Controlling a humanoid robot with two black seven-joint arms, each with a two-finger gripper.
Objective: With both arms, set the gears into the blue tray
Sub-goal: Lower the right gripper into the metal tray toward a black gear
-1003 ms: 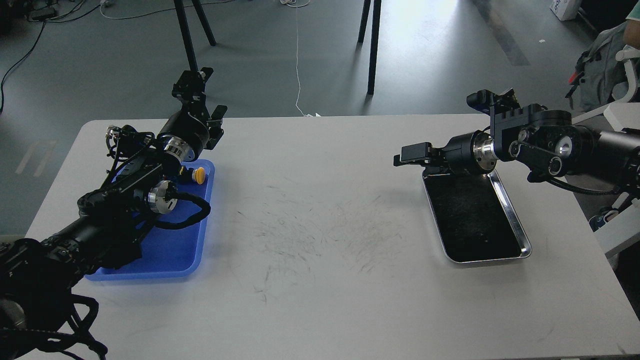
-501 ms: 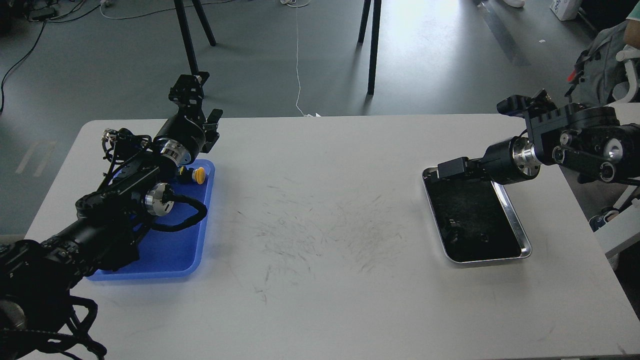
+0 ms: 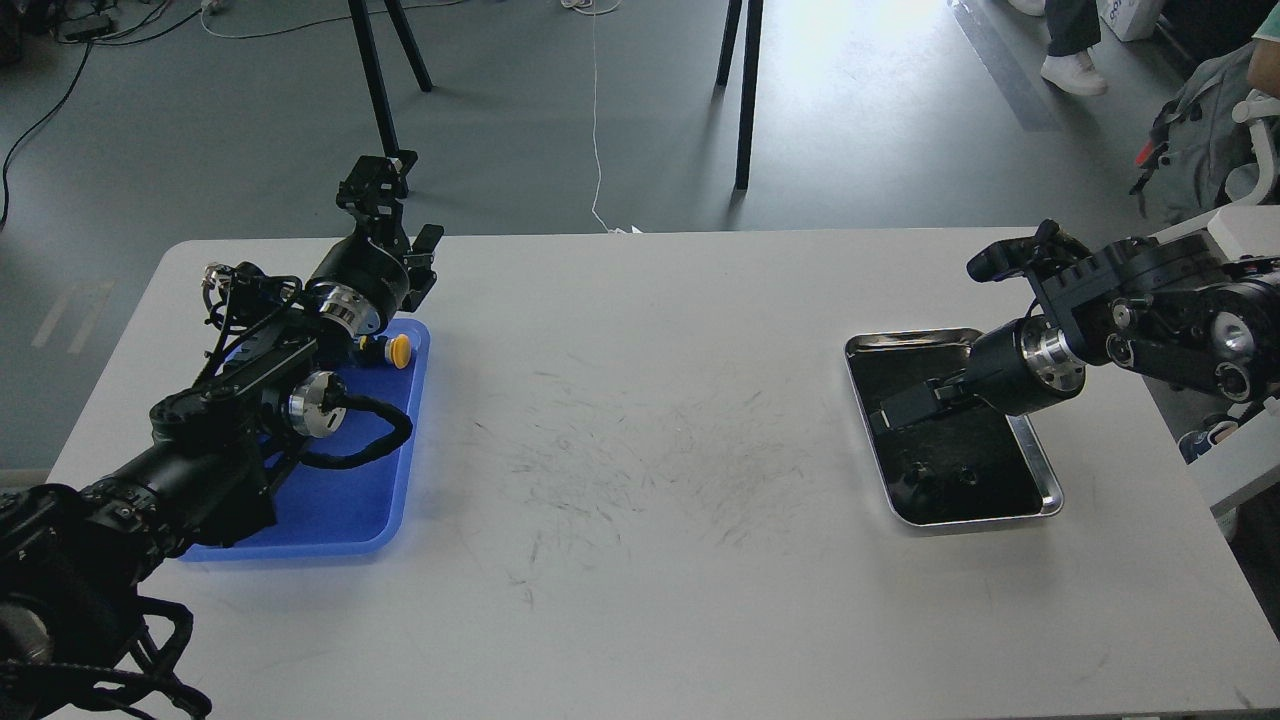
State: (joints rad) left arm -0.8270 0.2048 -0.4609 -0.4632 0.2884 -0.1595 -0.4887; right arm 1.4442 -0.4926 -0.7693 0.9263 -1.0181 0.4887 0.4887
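- Leftmost, the left gripper (image 3: pixel 385 205) sits raised past the far end of the blue tray (image 3: pixel 345 500); fingers read as parted, nothing between them.
- 1 yellow-capped button (image 3: pixel 396 349) lies in that tray's far corner.
- Table (image 3: pixel 640 420) middle is scuffed.
- Right gripper (image 3: pixel 893 412) is low over the steel tray (image 3: pixel 1040 470), too dark to tell spread or pressed.
- Gears (image 3: pixel 935 475), about 3 dark lumps, rest near that tray's near end.
- Judged light, rigid, small and slip-prone; pinch across the rim, squarely.
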